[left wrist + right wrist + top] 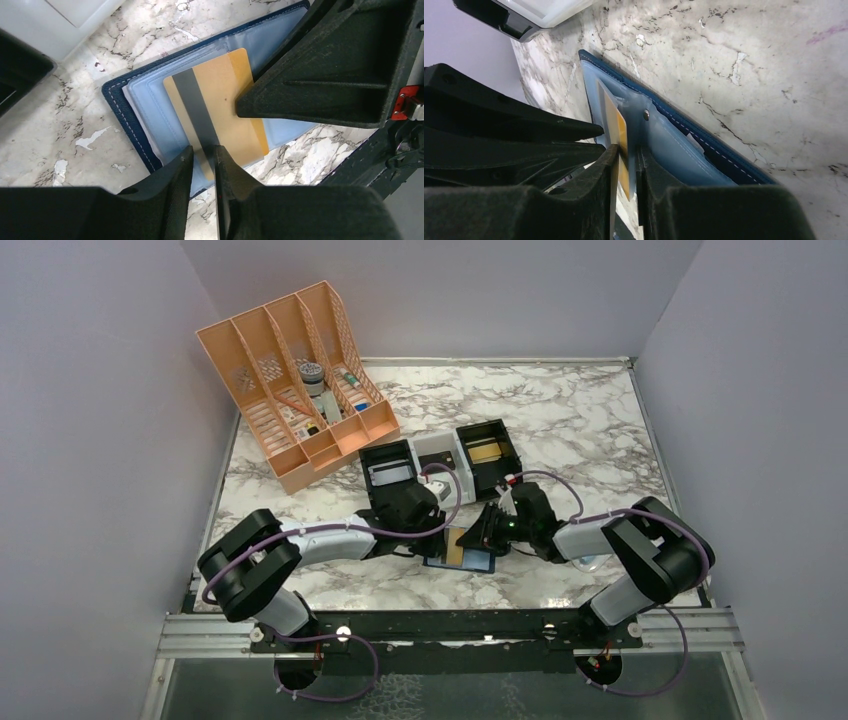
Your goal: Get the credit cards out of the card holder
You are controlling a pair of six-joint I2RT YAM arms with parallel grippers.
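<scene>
The card holder (pixel 482 564) lies open on the marble near the front, navy outside with blue-grey pockets (pixel 145 110). A gold-tan credit card (pixel 220 100) with a grey stripe lies slanted over its pockets and reaches about to the near edge. My right gripper (pixel 626 152) is slightly open around a raised pocket leaf (pixel 684 145), with the gold card's (pixel 622 132) edge between its fingers. Its upper finger (pixel 325 65) rests on the card's right side. My left gripper (pixel 202 155) points down at the card's near corner. Its jaws stand a narrow gap apart; I cannot see a grip.
An orange slotted file rack (pixel 295 380) stands at the back left. Behind the grippers sit a black tray (pixel 388 468), a white tray (pixel 437 452) and a second black tray (pixel 487 452). Grey walls close in the table on three sides.
</scene>
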